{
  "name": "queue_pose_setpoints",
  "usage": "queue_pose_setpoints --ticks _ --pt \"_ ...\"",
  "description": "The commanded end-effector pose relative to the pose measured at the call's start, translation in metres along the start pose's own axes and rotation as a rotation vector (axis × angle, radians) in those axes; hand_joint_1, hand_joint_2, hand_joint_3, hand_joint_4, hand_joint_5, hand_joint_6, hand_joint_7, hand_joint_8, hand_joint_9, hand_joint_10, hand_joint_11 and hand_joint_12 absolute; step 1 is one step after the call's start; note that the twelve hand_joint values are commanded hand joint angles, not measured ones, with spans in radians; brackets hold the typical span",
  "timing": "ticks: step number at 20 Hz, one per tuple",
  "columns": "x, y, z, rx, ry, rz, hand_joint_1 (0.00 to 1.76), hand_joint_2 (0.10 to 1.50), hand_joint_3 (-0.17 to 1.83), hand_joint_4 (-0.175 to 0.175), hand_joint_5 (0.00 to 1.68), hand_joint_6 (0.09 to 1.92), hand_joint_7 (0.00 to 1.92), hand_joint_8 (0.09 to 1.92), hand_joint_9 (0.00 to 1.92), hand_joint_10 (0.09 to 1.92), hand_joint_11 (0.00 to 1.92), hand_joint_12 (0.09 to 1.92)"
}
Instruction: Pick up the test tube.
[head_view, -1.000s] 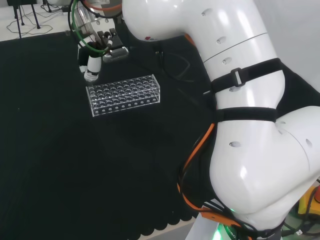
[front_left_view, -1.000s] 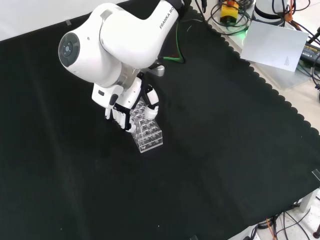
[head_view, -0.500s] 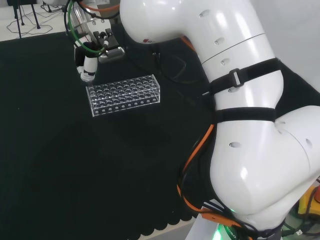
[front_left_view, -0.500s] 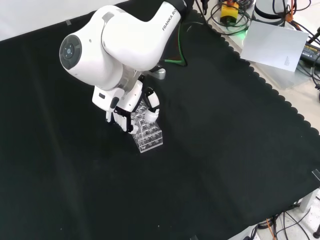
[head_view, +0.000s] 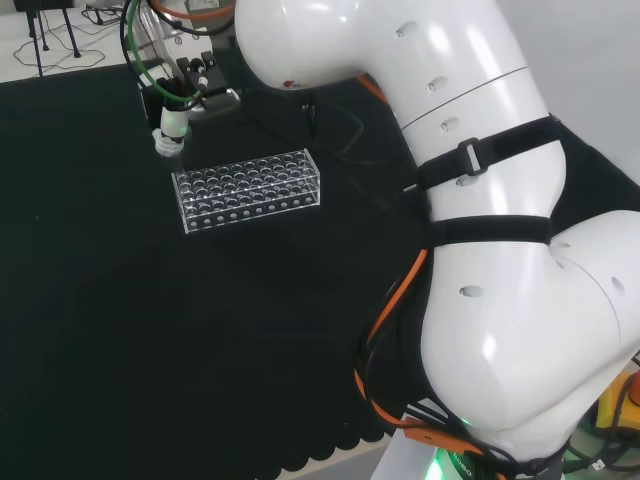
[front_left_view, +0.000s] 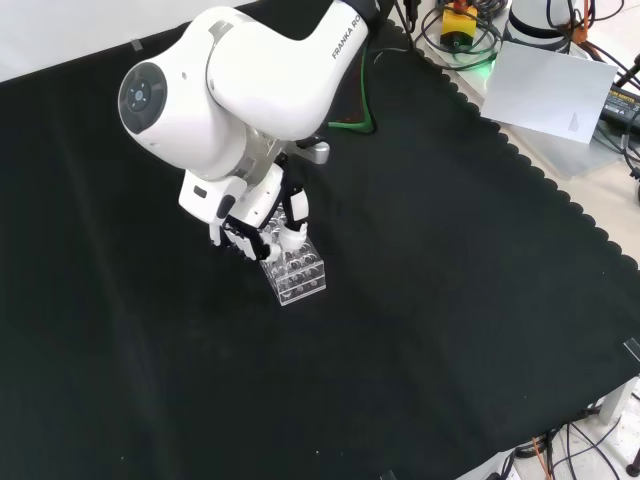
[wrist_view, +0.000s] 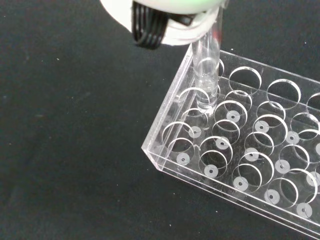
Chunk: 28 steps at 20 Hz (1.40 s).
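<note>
From my station I see the hand (front_left_view: 262, 222) in the upper left of the front view, under the arm's big white link (front_left_view: 215, 85), its fingers curled round the test tube (wrist_view: 207, 75). In the wrist view the clear tube hangs upright, its rounded end down inside a hole near the corner of the clear rack (wrist_view: 240, 165). In the head view the hand (head_view: 172, 125) sits at upper left, just above the rack's (head_view: 247, 188) left end. Black cloth (front_left_view: 420, 300) with a scalloped edge covers the bench. At the front view's upper right lie cables and a white sheet (front_left_view: 545, 92).
</note>
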<state>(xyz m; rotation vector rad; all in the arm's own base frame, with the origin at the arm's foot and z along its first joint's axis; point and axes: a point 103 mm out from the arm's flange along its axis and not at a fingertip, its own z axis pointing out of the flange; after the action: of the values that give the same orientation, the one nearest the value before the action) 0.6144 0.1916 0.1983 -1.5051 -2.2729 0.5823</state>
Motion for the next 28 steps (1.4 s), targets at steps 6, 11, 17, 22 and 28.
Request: queue_pose_setpoints --ticks 6,11,17,22,28 --pt "-0.001 -0.007 0.007 -0.109 0.005 0.007 1.43 0.66 0.57 -0.175 1.30 0.54 1.40 0.67 1.34 0.32 0.86 1.19" --pt "-0.003 -0.010 0.003 -0.153 0.008 0.003 1.43 0.62 0.62 -0.175 1.35 0.46 1.44 0.59 1.42 0.20 0.92 1.17" --pt "-0.005 -0.013 -0.002 -0.188 0.011 0.004 1.44 0.63 0.59 -0.175 1.38 0.25 1.47 0.58 1.42 0.27 0.93 1.16" --pt "-0.004 -0.014 -0.008 -0.198 0.013 -0.001 1.44 0.63 0.59 -0.175 1.38 0.25 1.48 0.57 1.42 0.27 0.93 1.16" --pt "-0.007 -0.018 -0.021 -0.224 0.022 0.000 1.44 0.63 0.60 -0.175 1.38 0.24 1.48 0.56 1.43 0.26 0.93 1.16"
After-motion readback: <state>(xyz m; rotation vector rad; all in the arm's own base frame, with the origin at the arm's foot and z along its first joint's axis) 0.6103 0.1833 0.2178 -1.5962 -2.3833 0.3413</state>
